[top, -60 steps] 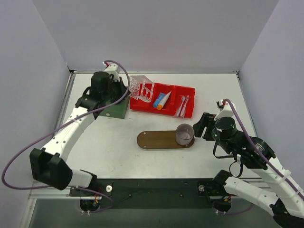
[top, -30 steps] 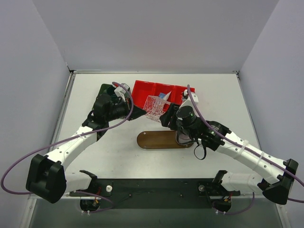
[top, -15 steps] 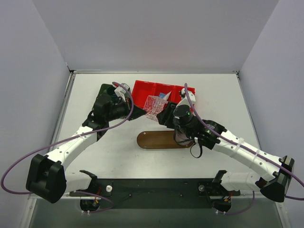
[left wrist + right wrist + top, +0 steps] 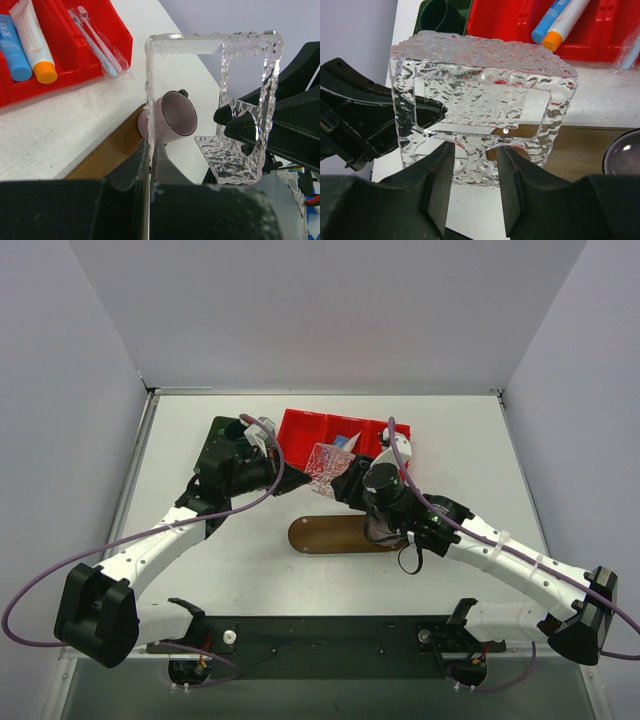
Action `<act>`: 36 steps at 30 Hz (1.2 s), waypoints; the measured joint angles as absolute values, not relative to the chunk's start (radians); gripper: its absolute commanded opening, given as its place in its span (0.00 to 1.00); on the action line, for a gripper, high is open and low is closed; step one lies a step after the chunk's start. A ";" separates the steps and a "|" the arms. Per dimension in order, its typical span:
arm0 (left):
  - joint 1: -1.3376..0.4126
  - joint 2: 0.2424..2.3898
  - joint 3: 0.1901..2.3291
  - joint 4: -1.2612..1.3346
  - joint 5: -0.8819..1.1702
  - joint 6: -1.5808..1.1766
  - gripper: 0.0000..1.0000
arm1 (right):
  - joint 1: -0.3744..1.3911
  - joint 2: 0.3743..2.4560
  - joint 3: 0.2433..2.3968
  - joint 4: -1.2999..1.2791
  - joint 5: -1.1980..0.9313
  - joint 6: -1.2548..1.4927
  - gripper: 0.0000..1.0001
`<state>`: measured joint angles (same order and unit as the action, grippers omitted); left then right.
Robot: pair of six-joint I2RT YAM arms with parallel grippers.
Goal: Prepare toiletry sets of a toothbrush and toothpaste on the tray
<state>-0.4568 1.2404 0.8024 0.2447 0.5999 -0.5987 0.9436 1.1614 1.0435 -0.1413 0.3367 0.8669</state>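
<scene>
Top external view: a flat oval dark brown tray [image 4: 325,536] lies mid-table with a translucent pink mug [image 4: 172,117] on its right end, while a blue toothpaste tube [image 4: 15,47], a white tube [image 4: 32,30] with an orange cap and wrapped pale toothbrushes [image 4: 97,42] lie in a red bin [image 4: 310,428] just behind it. The table [image 4: 450,430] is white, closed in by plain pale grey walls [image 4: 330,310]. The left gripper [image 4: 151,150] is pinched tight on one edge of a clear rippled holder [image 4: 325,462] raised between bin and tray. The right gripper [image 4: 476,152] has its fingers apart at the holder's lower edge, and whether they grip it is unclear.
</scene>
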 measured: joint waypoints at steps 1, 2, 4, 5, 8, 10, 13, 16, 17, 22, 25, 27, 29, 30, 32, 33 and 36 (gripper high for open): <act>-0.457 1.240 0.802 0.245 0.599 -0.599 0.00 | 0.944 1.162 1.041 -0.136 0.338 0.868 0.32; -0.456 1.240 0.802 0.245 0.599 -0.599 0.00 | 0.944 1.164 1.040 -0.134 0.340 0.868 0.31; -0.456 1.240 0.802 0.245 0.598 -0.599 0.00 | 0.944 1.169 1.040 -0.129 0.344 0.869 0.27; -0.456 1.240 0.802 0.245 0.597 -0.599 0.00 | 0.944 1.171 1.039 -0.126 0.347 0.871 0.26; -0.456 1.240 0.802 0.245 0.592 -0.595 0.00 | 0.944 1.174 1.029 -0.112 0.352 0.876 0.19; -0.456 1.240 0.802 0.245 0.591 -0.590 0.00 | 0.944 1.174 1.023 -0.101 0.354 0.883 0.13; -0.455 1.240 0.802 0.249 0.589 -0.587 0.00 | 0.945 1.174 1.022 -0.090 0.361 0.892 0.00; -0.455 1.242 0.803 0.252 0.591 -0.585 0.00 | 0.945 1.174 1.022 -0.085 0.366 0.893 0.00; -0.455 1.244 0.803 0.252 0.592 -0.584 0.06 | 0.945 1.174 1.022 -0.084 0.367 0.894 0.00; -0.449 1.246 0.805 0.257 0.602 -0.578 0.37 | 0.949 1.174 1.022 -0.075 0.374 0.892 0.00; -0.448 1.246 0.805 0.257 0.635 -0.569 0.56 | 0.950 1.174 1.021 -0.064 0.389 0.893 0.00; -0.447 1.246 0.805 0.257 0.649 -0.564 0.65 | 0.950 1.174 1.021 -0.059 0.397 0.893 0.00; -0.442 1.245 0.805 0.255 0.655 -0.560 0.68 | 0.950 1.174 1.021 -0.059 0.401 0.893 0.00; -0.439 1.244 0.805 0.254 0.655 -0.558 0.71 | 0.950 1.174 1.021 -0.058 0.404 0.893 0.00; -0.432 1.237 0.805 0.249 0.654 -0.552 0.72 | 0.950 1.174 1.021 -0.061 0.405 0.893 0.00; -0.427 1.230 0.805 0.243 0.650 -0.545 0.73 | 0.950 1.174 1.021 -0.064 0.407 0.893 0.00; -0.407 1.190 0.805 0.213 0.617 -0.508 0.74 | 0.950 1.174 1.021 -0.080 0.412 0.893 0.00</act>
<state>-0.4072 1.1904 0.8055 0.2131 0.6167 -0.5076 0.9497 1.1736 1.0214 -0.0799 0.4118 0.8932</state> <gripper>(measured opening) 0.727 0.151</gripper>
